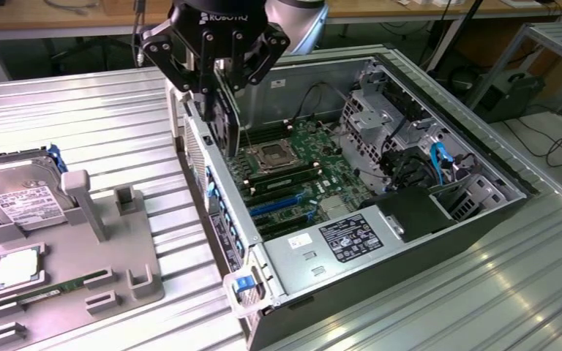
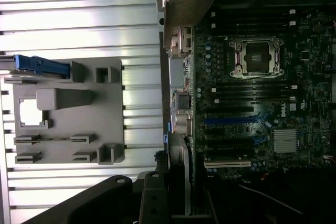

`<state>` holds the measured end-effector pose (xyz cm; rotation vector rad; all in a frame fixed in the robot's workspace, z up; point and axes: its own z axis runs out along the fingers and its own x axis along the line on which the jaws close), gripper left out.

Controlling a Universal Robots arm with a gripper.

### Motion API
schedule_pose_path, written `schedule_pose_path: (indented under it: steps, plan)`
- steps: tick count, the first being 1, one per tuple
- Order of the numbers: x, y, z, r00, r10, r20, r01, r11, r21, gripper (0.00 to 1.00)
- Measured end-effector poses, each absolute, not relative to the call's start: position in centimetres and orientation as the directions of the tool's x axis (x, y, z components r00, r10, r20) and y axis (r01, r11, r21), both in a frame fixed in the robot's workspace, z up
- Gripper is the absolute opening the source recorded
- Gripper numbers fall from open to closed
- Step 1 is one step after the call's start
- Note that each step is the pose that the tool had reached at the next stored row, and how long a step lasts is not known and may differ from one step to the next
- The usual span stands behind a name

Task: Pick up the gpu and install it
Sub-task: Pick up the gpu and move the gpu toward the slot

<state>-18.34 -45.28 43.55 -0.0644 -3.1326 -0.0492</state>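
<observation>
The gripper (image 1: pixel 220 89) is clamped on the gpu (image 1: pixel 225 128), one finger on each flat face, and holds the black card upright on edge over the open case (image 1: pixel 408 292), which lies on its side on the ribbed metal table (image 1: pixel 96 124). The card's lower end hangs just inside the case's rear wall, beside the empty CPU socket (image 1: pixel 269 156) on the motherboard (image 1: pixel 306 186). It is not seated and is apart from the blue slots (image 1: pixel 276 206) further along the board. In the wrist view the gpu (image 2: pixel 181 171) appears edge-on, its pale bracket strip along the case wall, between the dark fingers (image 2: pixel 149 200). The socket (image 2: pixel 255 56) and slots (image 2: pixel 231 120) lie beyond. Well apart on the table, a grey fixture (image 1: pixel 96 248) holds a hard drive (image 1: pixel 17 194) and a green memory stick (image 1: pixel 61 287).
</observation>
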Motion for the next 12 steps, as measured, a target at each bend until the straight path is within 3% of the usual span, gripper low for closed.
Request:
schedule_pose_path:
  steps: [12]
  plan:
    - [-17.29,-45.28,43.41,-0.999,0.041,0.003,0.041,0.999,0.031,0.28]
